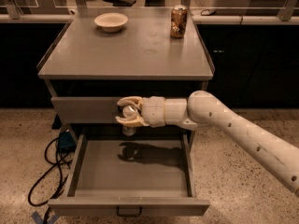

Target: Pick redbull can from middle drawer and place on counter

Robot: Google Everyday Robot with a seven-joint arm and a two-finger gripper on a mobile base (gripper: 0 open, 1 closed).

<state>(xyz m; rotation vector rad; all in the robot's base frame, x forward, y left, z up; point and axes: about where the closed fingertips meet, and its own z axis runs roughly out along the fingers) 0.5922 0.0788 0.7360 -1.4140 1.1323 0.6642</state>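
- I find the gripper (126, 111) level with the closed drawer (84, 110) above, just in front of its face and a little left of the cabinet's centre line.
- Its fingers (129, 99) are clamped on the redbull can (129, 130), one above and one below the can's upper part. The shiny lid shows between them.
- The can's lower body hangs beneath the gripper, over the rear of the open middle drawer (107, 178). It is clear of the drawer floor and roughly upright. I cannot tell whether it touches the closed drawer's face.
- The arm (243, 134) enters from the lower right and runs up and left to the wrist, passing above the open drawer's right side wall.
- The middle drawer is pulled well out. A shadow (147, 154) of gripper and can falls on the rear half of its grey floor. Its small dark loop handle (128, 212) sits at the centre of the front panel.
- The counter (126, 50) carries a pale bowl (110, 21) at rear left and a brown-orange can (178, 21) at rear right, well apart, both standing upright.
- A black cable (44, 171) lies looped on the speckled floor (224, 190) to the left of the cabinet.
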